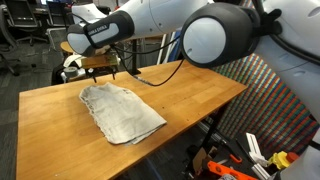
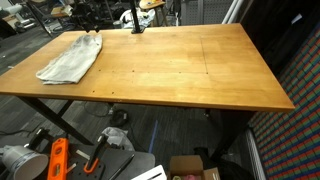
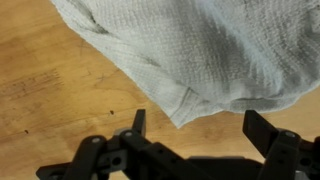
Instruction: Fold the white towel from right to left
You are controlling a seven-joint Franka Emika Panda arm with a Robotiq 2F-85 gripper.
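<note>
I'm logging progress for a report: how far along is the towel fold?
Partway, it seems: the white towel lies doubled on the table, layered edges showing in an exterior view. In hand: nothing; the gripper hangs above the towel's edge in the wrist view, jaws open and empty. Left: probably closing the gripper on the towel's far edge to fold it further, perhaps squaring the uneven edges.

The towel [image 3: 200, 50] is off-white and waffle-woven, the table [image 3: 50, 90] honey-brown.
</note>
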